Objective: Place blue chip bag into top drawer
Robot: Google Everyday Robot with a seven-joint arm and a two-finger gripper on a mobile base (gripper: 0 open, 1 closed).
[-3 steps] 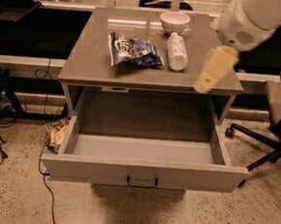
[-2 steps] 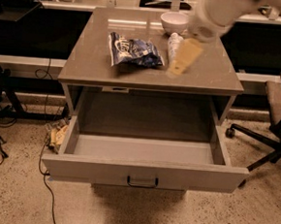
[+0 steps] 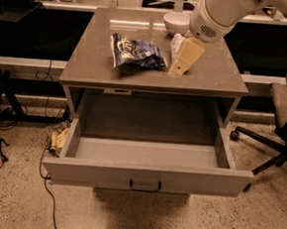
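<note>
Holding the gripper (image 3: 179,69) well above the table (image 3: 221,75), right of the table's middle, slanting down toward the table's front. Keeping it wide open, and gripping nothing visible. Seeing the white bottle (image 3: 176,39) partly hidden behind the gripper, toward the table's back, and the white bowl (image 3: 175,22) at the table's back edge. Finding the blue chip bag (image 3: 136,52) lying crumpled on the table, left of its middle, near the gripper but apart. Noting the top drawer (image 3: 146,177) standing pulled out under the table's front.
</note>
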